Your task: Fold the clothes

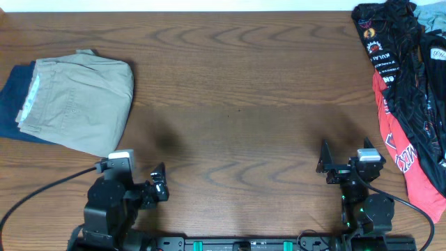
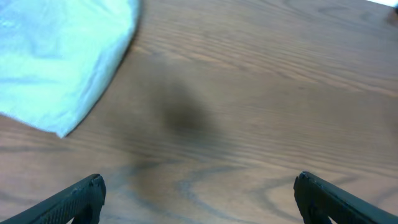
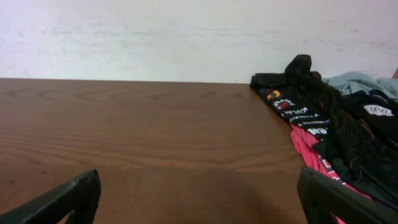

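Lying at the far left of the table (image 1: 230,90) as khaki-tan trousers (image 1: 78,104) — folded into a thick, roughly square bundle. Resting on top of a dark blue garment (image 1: 10,104), covering most of it and leaving only its left edge showing. Showing a pale inner lining along the left side and soft creases across the top layer. Pointing one rounded corner toward the near edge — appearing washed-out and pale in the left wrist view.

left gripper (image 1: 162,185): matte black fingers (image 2: 81,193), pale grey block (image 1: 120,162) behind them, black cable (image 1: 42,192) farther back | right gripper (image 1: 325,166): black fingers, white-topped block (image 1: 369,155) behind, green lights (image 1: 348,209) farther back
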You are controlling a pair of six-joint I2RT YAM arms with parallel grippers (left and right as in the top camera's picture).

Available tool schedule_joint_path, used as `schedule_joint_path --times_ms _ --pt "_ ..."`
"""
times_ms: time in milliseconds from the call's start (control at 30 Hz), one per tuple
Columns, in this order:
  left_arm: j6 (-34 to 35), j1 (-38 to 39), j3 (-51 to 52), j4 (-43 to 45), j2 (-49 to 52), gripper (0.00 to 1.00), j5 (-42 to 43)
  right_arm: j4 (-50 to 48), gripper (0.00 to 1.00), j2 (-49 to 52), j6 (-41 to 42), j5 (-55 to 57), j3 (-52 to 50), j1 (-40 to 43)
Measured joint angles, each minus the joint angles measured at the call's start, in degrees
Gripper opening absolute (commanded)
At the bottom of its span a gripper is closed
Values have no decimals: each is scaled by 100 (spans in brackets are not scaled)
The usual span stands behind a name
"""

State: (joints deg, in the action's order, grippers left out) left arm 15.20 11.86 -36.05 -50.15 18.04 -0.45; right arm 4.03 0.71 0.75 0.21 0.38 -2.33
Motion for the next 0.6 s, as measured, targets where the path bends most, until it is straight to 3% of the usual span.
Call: schedule_joint_path --times_ms 167,400,600 --pt "0 -308 931 549 -645 98 2 0 99 0 0 0 0 0" --pt "2 -651 2450 2024 -1681 98 7 0 99 0 0 0 0 0" --pt "-203 -691 3084 3897 -1749 98 11 0 99 -2 0 0 0 0"
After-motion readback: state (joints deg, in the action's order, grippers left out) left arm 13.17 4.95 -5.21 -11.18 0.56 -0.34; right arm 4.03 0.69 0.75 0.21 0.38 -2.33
